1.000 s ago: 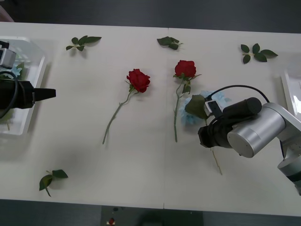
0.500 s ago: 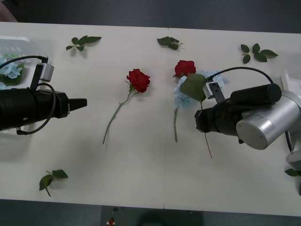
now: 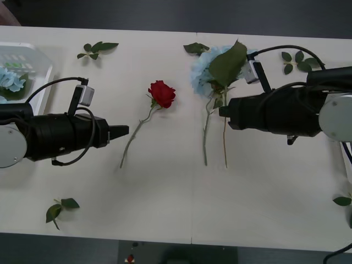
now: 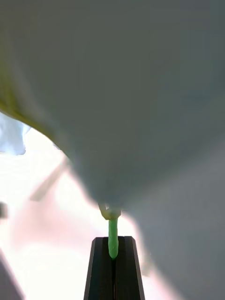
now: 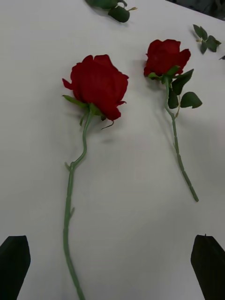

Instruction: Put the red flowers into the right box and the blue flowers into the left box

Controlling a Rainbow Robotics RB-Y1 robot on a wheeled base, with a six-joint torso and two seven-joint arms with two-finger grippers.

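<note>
Two red flowers lie mid-table: one rose (image 3: 162,93) (image 5: 98,84) and a second rose (image 5: 166,55), whose bloom the lifted flower covers in the front view, leaving only its stem (image 3: 205,137) showing. My right gripper (image 3: 224,110) (image 4: 112,241) is shut on the green stem of a blue flower (image 3: 204,67), held up above the table over that second rose. My left gripper (image 3: 122,131) (image 5: 112,243) is open, just left of the first rose's stem. The left box (image 3: 41,58) at the far left holds another blue flower (image 3: 11,80). The right box is hidden behind my right arm.
Loose green leaf sprigs lie at the back left (image 3: 98,48), back middle (image 3: 193,48), back right (image 3: 300,61), front left (image 3: 60,208) and right edge (image 3: 342,201). The table's front edge runs well below the arms.
My right gripper has lifted the blue flower off the table and carried it back and left. My left arm has swung right from the left box toward the first rose.
</note>
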